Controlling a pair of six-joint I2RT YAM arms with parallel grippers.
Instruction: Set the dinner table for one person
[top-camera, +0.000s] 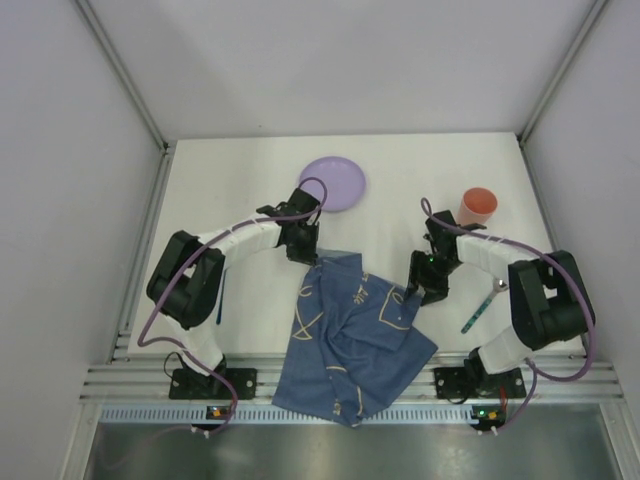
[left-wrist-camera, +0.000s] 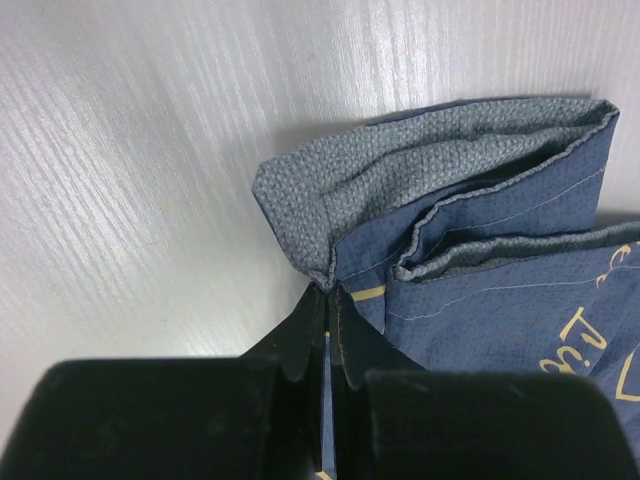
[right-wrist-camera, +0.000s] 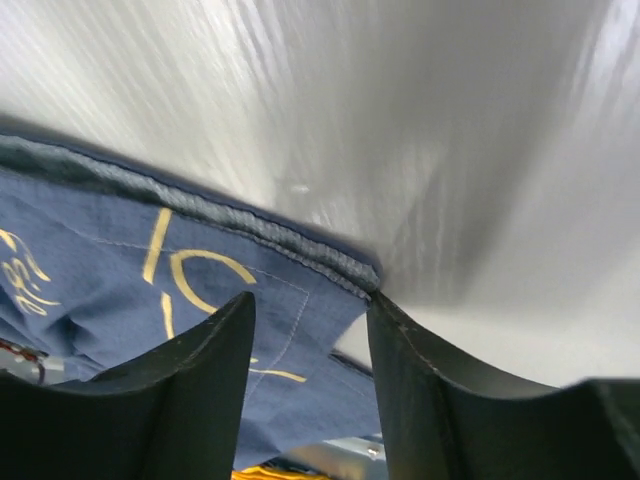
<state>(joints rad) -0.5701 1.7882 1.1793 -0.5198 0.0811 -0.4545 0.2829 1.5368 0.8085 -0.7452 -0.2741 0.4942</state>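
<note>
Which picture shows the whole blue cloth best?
Top view: it shows the whole crumpled blue cloth. Left wrist shows only a corner pinched in the left tool; right wrist, just one hemmed edge.

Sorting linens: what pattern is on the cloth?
Dark blue cloth with thin yellow line drawings, clearest in the right wrist view.

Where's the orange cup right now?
Top view: the orange cup sits far right on the dinner table, just beyond the right arm, right of the purple plate.
</note>
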